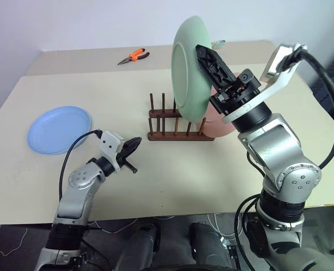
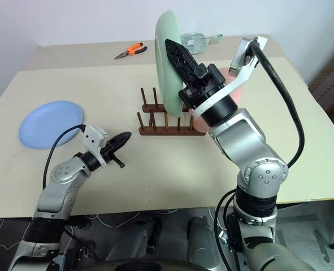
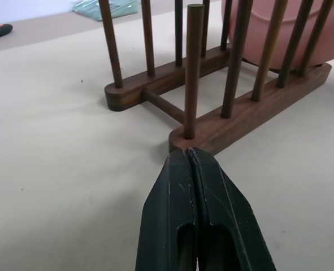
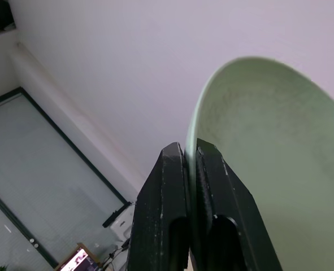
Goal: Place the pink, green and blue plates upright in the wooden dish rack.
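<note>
My right gripper is shut on the rim of the pale green plate and holds it upright on edge just above the wooden dish rack. In the right wrist view both fingers clamp the green plate's edge. The pink plate stands upright in the rack's right end, partly hidden behind my right arm. Far to the left the blue plate lies flat on the table. My left gripper is shut and empty, low over the table, pointing at the rack's near left corner a short way off.
Orange-handled pliers lie at the back of the beige table. A clear glassy object sits behind the rack near the far edge. Open tabletop stretches between the blue plate and the rack.
</note>
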Motion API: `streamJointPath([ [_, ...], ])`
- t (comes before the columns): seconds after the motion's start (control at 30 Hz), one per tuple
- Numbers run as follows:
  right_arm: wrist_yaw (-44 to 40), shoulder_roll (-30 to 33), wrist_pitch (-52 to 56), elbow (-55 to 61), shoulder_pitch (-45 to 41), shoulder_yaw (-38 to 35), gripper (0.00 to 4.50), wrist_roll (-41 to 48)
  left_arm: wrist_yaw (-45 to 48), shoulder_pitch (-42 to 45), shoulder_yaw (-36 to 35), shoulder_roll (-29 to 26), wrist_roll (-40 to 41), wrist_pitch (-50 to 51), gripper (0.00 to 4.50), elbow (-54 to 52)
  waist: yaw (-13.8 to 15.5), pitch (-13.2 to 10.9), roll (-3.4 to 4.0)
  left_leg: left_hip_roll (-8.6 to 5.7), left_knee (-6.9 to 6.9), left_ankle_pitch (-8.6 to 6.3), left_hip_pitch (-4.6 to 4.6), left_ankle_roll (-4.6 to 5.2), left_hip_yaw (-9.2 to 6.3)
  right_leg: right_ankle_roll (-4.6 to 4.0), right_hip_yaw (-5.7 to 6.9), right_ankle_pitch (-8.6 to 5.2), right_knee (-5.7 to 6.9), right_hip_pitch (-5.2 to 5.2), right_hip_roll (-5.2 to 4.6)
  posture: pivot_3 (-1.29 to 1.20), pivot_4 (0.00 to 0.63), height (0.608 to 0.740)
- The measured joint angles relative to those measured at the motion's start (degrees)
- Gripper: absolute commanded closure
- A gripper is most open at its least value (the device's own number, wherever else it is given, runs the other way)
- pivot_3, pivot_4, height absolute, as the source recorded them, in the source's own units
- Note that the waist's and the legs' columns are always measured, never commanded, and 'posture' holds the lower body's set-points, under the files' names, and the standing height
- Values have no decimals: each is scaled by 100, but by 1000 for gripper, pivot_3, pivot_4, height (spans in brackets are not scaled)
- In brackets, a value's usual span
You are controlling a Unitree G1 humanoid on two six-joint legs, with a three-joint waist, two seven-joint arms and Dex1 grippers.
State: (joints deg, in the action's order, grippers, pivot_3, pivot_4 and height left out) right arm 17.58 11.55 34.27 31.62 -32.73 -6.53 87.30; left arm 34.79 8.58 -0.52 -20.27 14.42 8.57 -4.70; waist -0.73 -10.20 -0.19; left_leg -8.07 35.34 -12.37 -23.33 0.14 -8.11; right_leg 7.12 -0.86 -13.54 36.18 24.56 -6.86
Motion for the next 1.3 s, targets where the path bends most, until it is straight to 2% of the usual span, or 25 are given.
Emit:
streamJointPath([
  [0.47, 381, -328, -167, -1184, -168, 85, 4447, -525, 13, -3, 84, 11, 10, 129, 4500, -144, -2, 0, 0, 0, -1, 1, 0, -1, 3, -2, -2, 2, 0, 2, 2, 0, 150, 739],
  [0.5, 388, -338, -162, -1316, -194, 82, 3790, -609, 16, -7, 84, 11, 11, 142, 4500, -165, -1, 0, 0, 0, -1, 1, 0, -2, 3, -2, -2, 2, 0, 3, 2, 0, 150, 739],
  [0.53, 388, -348, -156, -1394, -215, 78, 3459, -648, 18, -8, 85, 11, 13, 159, 4500, -180, -2, 0, 0, 0, -1, 1, 0, -2, 3, -2, -2, 2, 1, 3, 2, 0, 150, 739],
  [0.67, 242, -290, -76, -1568, -404, 91, 1423, -1009, 53, -67, 100, 10, 18, 226, 4500, -229, -4, 0, 1, 0, -2, 1, 0, -2, 5, -2, -3, 2, 1, 4, 2, 0, 150, 739],
  [0.73, -28, 1, -3, -1564, -616, 205, 409, -1442, 119, -113, 101, 9, 116, 313, 3919, -254, -2, 0, 1, 0, -1, 1, 0, -2, 6, -2, -3, 2, 1, 4, 2, 0, 150, 739],
  [0.8, -446, 439, 19, -1541, -816, 392, 391, -2063, 168, -135, 101, 8, 214, 408, 3098, -299, -1, 0, 1, 0, -1, 1, -1, -2, 7, -1, -2, 2, 0, 4, 2, 0, 150, 739],
  [0.93, -1325, 1284, -56, -1484, -1063, 755, 391, -3419, 95, -146, -24, 23, 386, 548, 990, -394, 7, 0, -1, 0, -1, 1, -1, -1, 8, -1, -1, 2, -3, 3, 2, 0, 150, 739],
  [1.0, -2060, 1840, -246, -1484, -1125, 931, 0, -4061, -292, -61, -324, 137, 434, 566, 13, -359, 13, -3, -4, 0, 1, 1, -2, -1, 9, 0, 0, 1, -3, 2, 1, 0, 150, 739],
  [1.07, -2873, 2250, -414, -1425, -1237, 1002, 0, -4471, -1022, 209, -885, 234, 375, 551, 13, -126, 1, -4, -6, 7, 1, 1, -2, -2, 10, 1, 2, 3, -3, 3, 3, 0, 150, 739],
  [1.17, -3804, 2534, -699, -1103, -1340, 1229, 0, -4934, -2171, 654, -1577, 265, 101, 431, 13, 222, -16, -3, -8, 13, -1, 0, 0, -2, 13, 13, 2, 9, -4, 3, 4, 0, 150, 739],
  [1.23, -4503, 2817, -1032, -890, -1344, 1851, 0, -5661, -3402, 982, -2203, 293, -179, 478, 13, 515, -17, 1, -22, 13, 0, 0, -1, -3, 15, 15, 3, 10, -3, 4, 5, 0, 150, 739],
  [1.3, -4944, 2844, -1269, -837, -1224, 2322, 0, -6217, -4299, 1133, -2748, 212, -400, 594, 13, 682, -8, 4, -34, 10, 1, 0, -2, -4, 16, 21, 2, 13, -6, 4, 3, 0, 150, 739],
])
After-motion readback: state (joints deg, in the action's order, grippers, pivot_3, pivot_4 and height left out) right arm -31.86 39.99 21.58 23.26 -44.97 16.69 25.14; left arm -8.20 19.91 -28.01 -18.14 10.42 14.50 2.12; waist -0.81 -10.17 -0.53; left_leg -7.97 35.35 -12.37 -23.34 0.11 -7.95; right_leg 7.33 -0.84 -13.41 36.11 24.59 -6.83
